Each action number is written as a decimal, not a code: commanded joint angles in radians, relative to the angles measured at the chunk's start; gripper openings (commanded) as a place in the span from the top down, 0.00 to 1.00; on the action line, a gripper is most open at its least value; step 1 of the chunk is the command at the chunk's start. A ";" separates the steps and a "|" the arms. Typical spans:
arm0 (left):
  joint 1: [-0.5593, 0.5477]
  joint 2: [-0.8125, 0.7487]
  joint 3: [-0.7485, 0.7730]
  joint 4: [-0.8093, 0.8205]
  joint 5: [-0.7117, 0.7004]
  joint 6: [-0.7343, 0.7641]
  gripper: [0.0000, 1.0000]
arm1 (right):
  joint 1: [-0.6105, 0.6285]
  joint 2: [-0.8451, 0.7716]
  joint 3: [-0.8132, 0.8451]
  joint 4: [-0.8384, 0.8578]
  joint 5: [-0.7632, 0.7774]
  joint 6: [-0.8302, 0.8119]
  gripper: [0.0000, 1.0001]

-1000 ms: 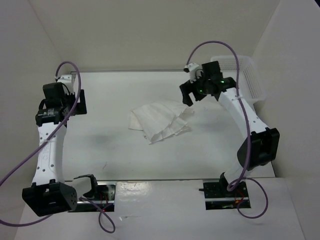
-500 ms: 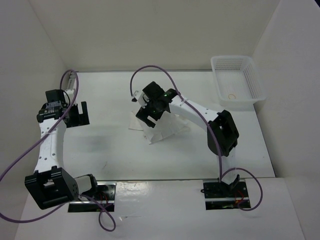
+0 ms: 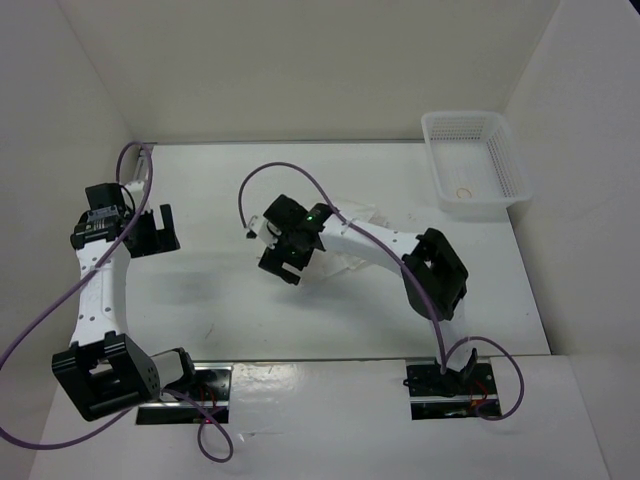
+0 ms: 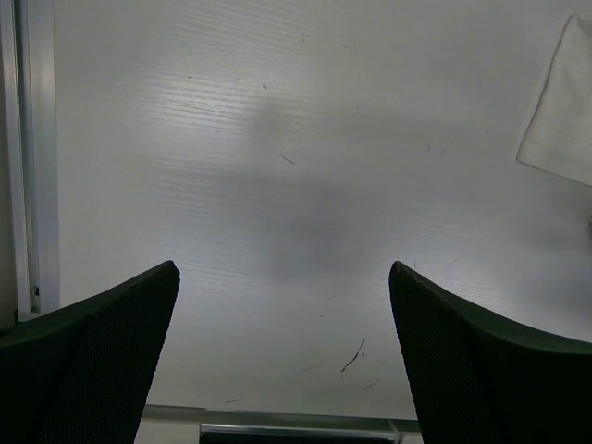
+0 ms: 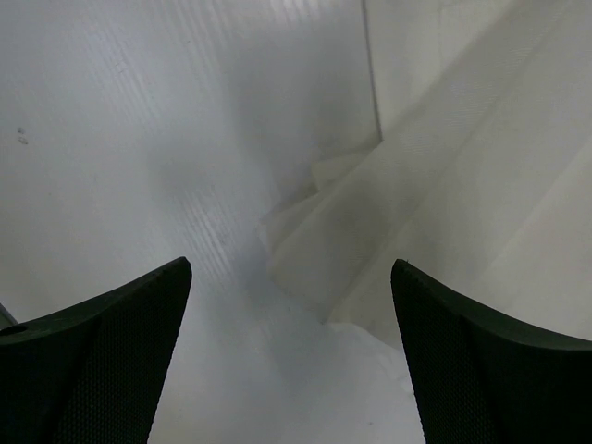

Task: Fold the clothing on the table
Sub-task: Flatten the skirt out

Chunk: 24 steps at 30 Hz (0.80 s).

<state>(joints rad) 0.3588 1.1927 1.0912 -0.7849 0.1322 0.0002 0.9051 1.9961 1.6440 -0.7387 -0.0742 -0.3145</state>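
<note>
Top view: the right gripper (image 3: 281, 266) hangs over the middle of the table (image 3: 200, 290) and hides most of the clothing (image 3: 366, 216). The mesh basket (image 3: 500, 150) at the far right corner holds one small round item (image 3: 462, 190).

Left wrist view: the left gripper (image 4: 282, 268) has its jaws spread and empty, with one fabric corner visible.

Right wrist view only: layered, pleated fabric edges, with the jaws spread wide and gripping nothing.
</note>
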 commanded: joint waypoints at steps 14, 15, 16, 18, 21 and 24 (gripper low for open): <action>0.016 -0.056 -0.007 0.018 0.035 0.018 0.00 | 0.012 0.046 -0.078 0.093 0.068 0.018 0.20; 0.016 -0.056 -0.007 0.018 0.035 0.018 0.00 | 0.012 0.046 -0.078 0.093 0.068 0.018 0.30; 0.016 -0.056 -0.007 0.018 0.035 0.018 0.00 | 0.012 0.046 -0.078 0.093 0.068 0.018 0.38; 0.016 -0.056 -0.007 0.018 0.035 0.018 0.00 | 0.012 0.046 -0.078 0.093 0.079 0.018 0.77; 0.016 -0.056 -0.007 0.018 0.044 0.018 0.00 | 0.012 0.046 -0.078 0.093 0.100 0.018 1.00; 0.016 -0.047 -0.007 0.018 0.055 0.027 0.00 | 0.012 0.006 -0.047 0.084 0.154 -0.003 1.00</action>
<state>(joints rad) 0.3679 1.1538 1.0882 -0.7841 0.1551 0.0013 0.9176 2.0354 1.5761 -0.6876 0.0193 -0.3042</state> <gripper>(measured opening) 1.001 0.002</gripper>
